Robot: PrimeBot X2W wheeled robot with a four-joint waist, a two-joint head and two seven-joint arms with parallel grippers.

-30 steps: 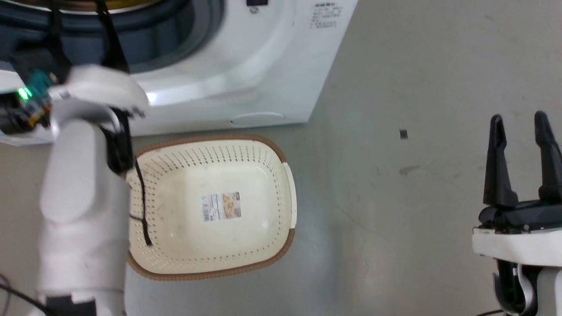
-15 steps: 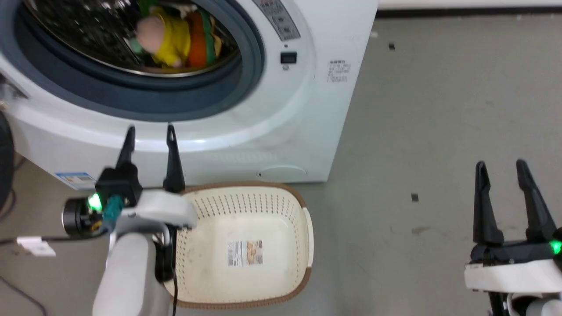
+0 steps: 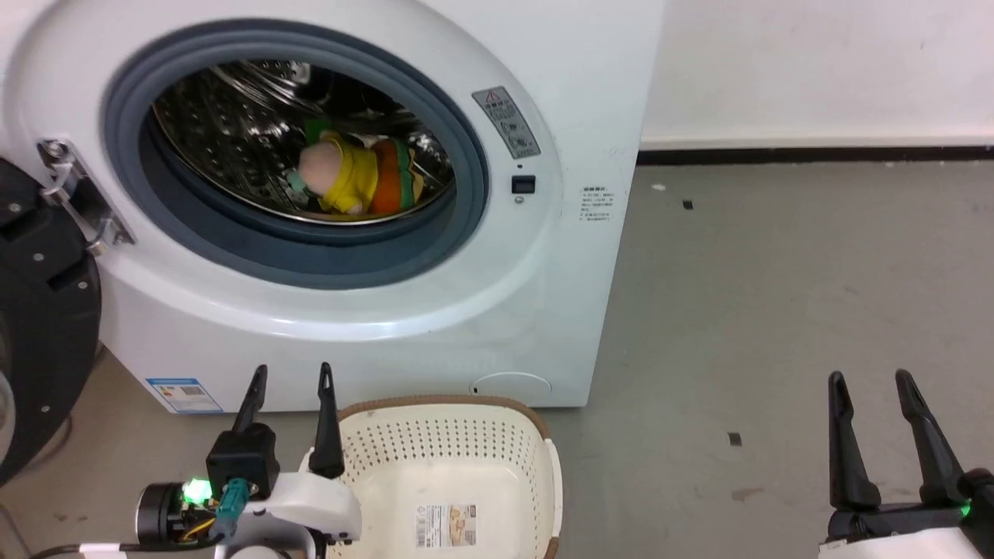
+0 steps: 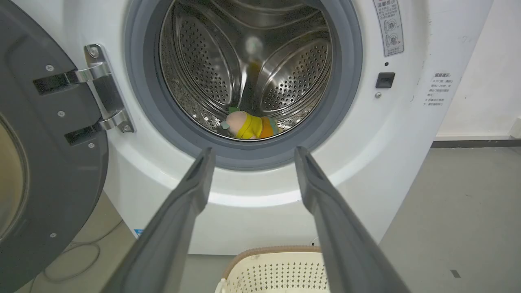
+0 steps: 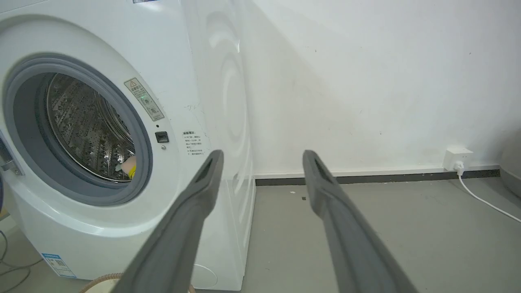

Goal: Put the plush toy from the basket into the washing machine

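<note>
The plush toy (image 3: 353,180) lies inside the steel drum of the white washing machine (image 3: 543,295), peach head left, orange burger part right; the left wrist view has the plush toy (image 4: 249,126) low in the drum, and the right wrist view catches an edge of the plush toy (image 5: 129,167). The cream basket (image 3: 458,435) stands on the floor before the washer, holding nothing but its label. My left gripper (image 3: 291,373) is open beside the basket's left rim, fingers pointing level toward the washer. My right gripper (image 3: 870,380) is open over bare floor at the lower right.
The washer's black-rimmed door (image 3: 39,326) hangs open at the left on a metal hinge (image 3: 78,202). A white wall and dark skirting (image 3: 815,154) run behind grey floor. A wall socket with white cable (image 5: 459,159) sits far right. Cables (image 4: 77,260) lie by the door.
The head camera has tilted up, bringing the washer port and toy into view and pushing the basket low. My left arm has drawn back from the port to beside the basket.
</note>
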